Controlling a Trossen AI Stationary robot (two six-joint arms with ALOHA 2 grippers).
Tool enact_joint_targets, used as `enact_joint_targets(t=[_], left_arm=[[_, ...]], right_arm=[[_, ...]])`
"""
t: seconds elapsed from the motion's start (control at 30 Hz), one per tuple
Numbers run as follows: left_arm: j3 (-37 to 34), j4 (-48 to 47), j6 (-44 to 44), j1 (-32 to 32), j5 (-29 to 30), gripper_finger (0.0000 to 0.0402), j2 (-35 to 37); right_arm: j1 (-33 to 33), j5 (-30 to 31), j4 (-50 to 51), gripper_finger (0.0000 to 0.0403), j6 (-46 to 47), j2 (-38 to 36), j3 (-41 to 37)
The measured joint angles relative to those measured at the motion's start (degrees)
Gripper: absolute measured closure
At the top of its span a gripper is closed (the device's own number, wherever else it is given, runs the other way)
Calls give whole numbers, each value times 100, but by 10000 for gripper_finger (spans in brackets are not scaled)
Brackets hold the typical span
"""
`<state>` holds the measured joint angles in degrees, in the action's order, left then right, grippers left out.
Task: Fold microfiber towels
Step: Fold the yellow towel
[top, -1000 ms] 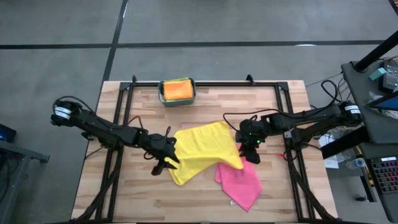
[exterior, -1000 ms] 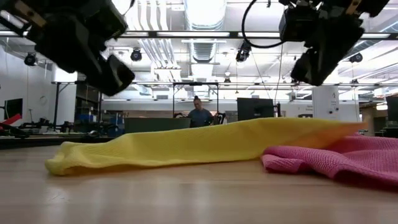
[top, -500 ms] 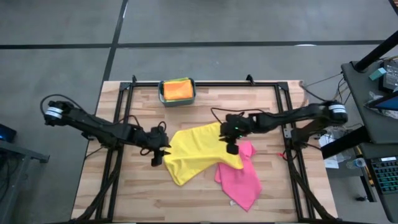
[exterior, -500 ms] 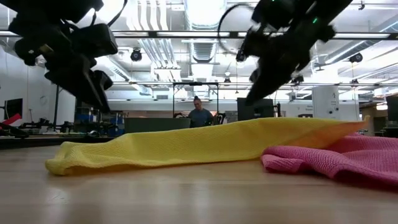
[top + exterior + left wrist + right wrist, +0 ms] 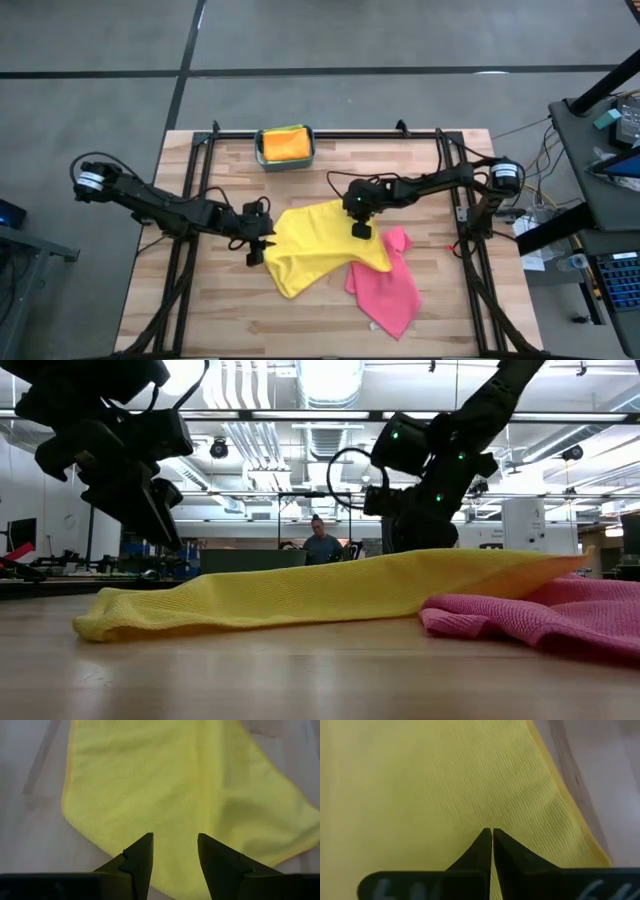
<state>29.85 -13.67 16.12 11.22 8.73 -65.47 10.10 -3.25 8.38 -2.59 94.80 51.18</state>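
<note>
A yellow towel point(image 5: 315, 250) lies rumpled and spread mid-table; it also shows in the low view point(image 5: 300, 595). Its right near corner lies over the far part of a pink towel point(image 5: 385, 290). An orange towel point(image 5: 283, 146) lies in the teal bin point(image 5: 313, 148) at the far edge. My left gripper point(image 5: 257, 252) is open, above the yellow towel's left edge point(image 5: 70, 805). My right gripper point(image 5: 359, 228) is shut, down at the towel's far right part point(image 5: 445, 780). The mint and lime towels do not show plainly. My right gripper points its shut fingertips point(image 5: 485, 837) down at the yellow towel's top surface, close to its right edge point(image 5: 560, 795). I cannot tell whether they touch the cloth. The towel lies flat on the table under them.
Black frame rails point(image 5: 195, 200) run along the table's left, right and far sides. Bare wood point(image 5: 230, 320) lies near the front edge on the left. A person point(image 5: 322, 545) stands far off in the room behind the table.
My right gripper has gone toward the table's left edge and down, from beside the yellow towel's right edge to over its far right part. My left gripper has moved a little toward the table's far edge. Both towels have stayed where they were.
</note>
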Motion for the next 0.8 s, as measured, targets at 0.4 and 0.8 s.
enact_joint_targets(t=[0.4, 0.8], left_arm=[[-24, -8, 852, -80, 606, 263, -225], [-15, 738, 1089, -596, 1594, 263, -1201]], right_arm=[[44, 933, 1524, 394, -41, -169, 19], [30, 949, 973, 394, -21, -639, -3]])
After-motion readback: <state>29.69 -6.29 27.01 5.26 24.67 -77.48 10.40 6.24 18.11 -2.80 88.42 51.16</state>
